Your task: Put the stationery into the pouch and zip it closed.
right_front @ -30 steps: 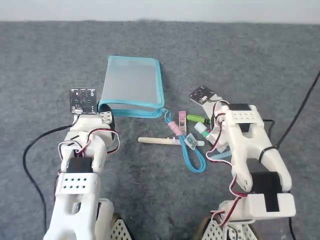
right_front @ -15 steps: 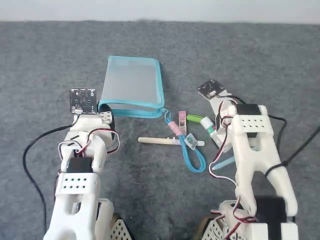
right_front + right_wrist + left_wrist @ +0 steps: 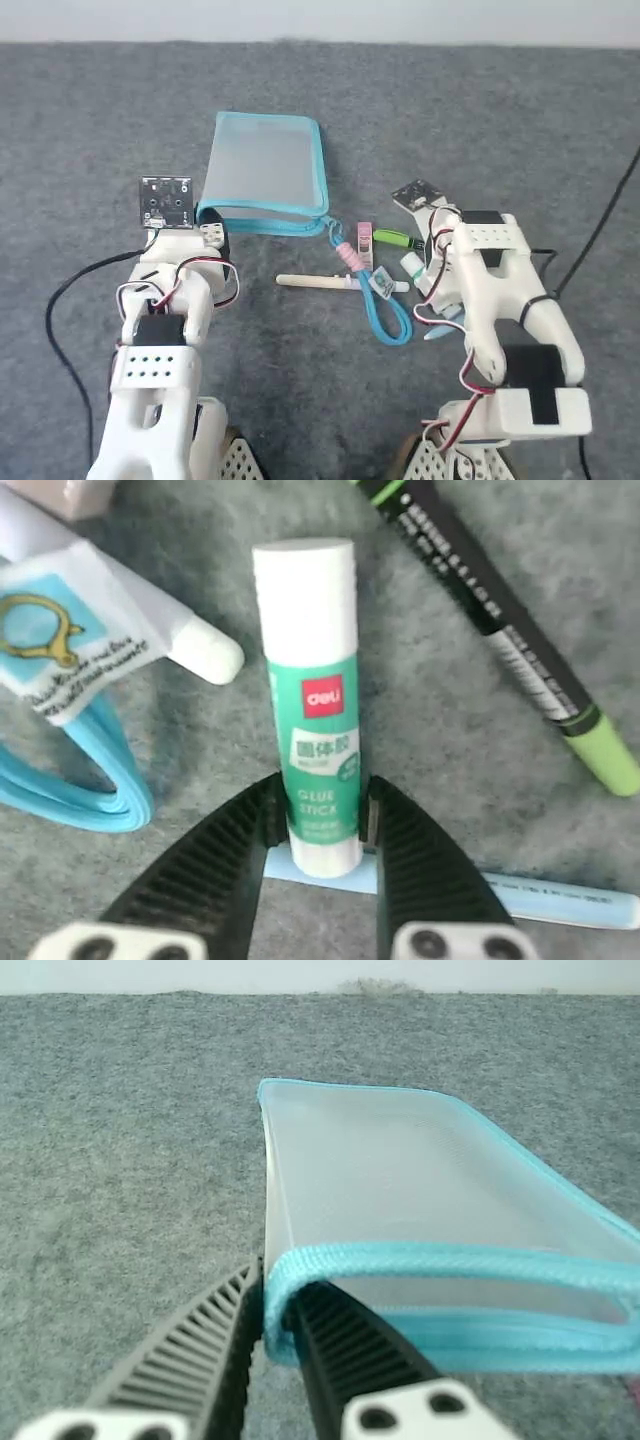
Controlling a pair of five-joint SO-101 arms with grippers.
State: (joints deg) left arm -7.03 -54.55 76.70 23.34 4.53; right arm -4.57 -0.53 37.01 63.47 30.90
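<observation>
Pouch (image 3: 265,165) first: it lies on the grey mat (image 3: 100,120) with its near edge held up, on the far side, in front of the left arm. It is see-through white with a blue zip edge. It looks soft, thin and floppy, so I think it will sag if it is lifted by one corner. The left claw (image 3: 275,1285) pinches the blue edge at a corner of the open mouth. That looks like a good place to hold the mouth open.

The rest of the stationery lies near the pouch, in front of the right arm. The glue stick (image 3: 310,680) is white and green. It looks round, hard, light and smooth, so it may slip or roll. The right claw (image 3: 320,805) has its fingers around it near its bottom end. A light blue pen (image 3: 560,905) shows under it. Just beside it are a green and black pen (image 3: 500,620), a white pen (image 3: 200,650), and a blue strap (image 3: 90,780) with a tag.
</observation>
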